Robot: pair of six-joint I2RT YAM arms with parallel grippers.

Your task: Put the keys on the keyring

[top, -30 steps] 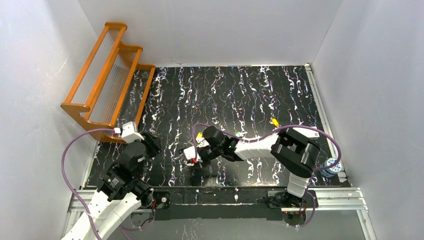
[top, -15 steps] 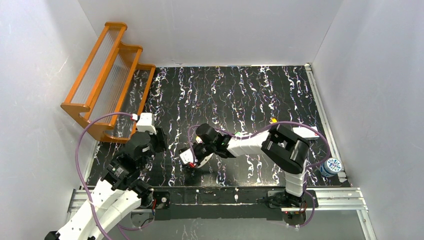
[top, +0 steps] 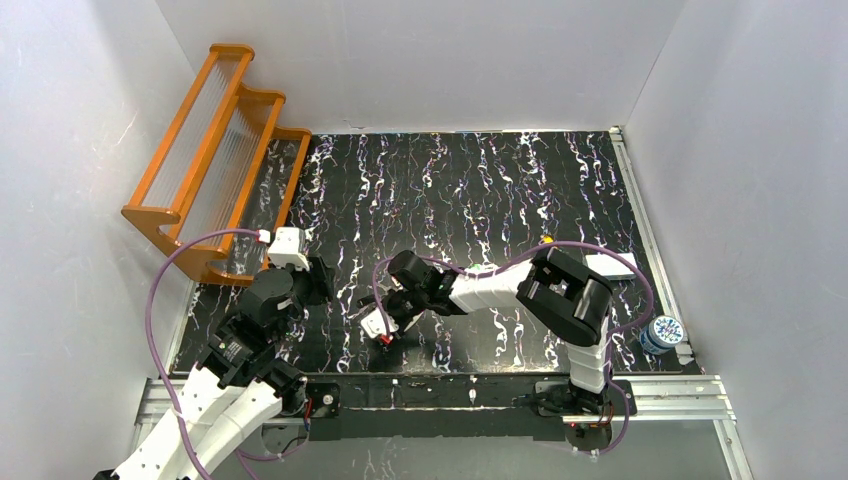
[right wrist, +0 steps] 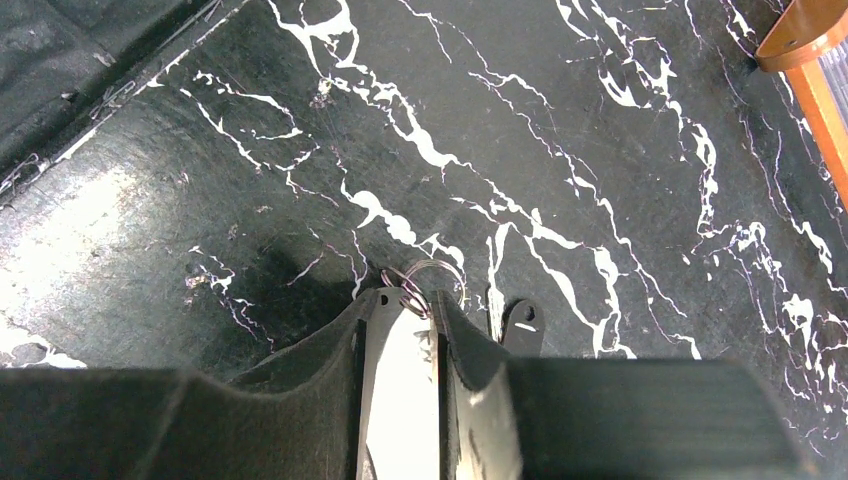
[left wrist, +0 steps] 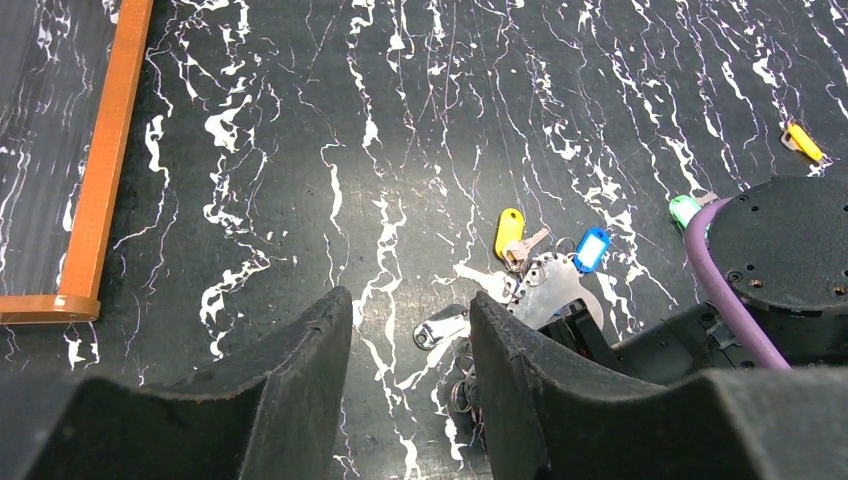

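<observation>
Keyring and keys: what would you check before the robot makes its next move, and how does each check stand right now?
1. Keyring held by the right claw: ok, the flat fob is clamped between its fingers.
2. Thin ring poking out past the fingertips: ok.
3. Left claw open and empty: ok.
4. Keys in sight: ok, the yellow key, blue key and green key lie on the table.
5. Any key threaded on the ring: cannot tell.
</observation>
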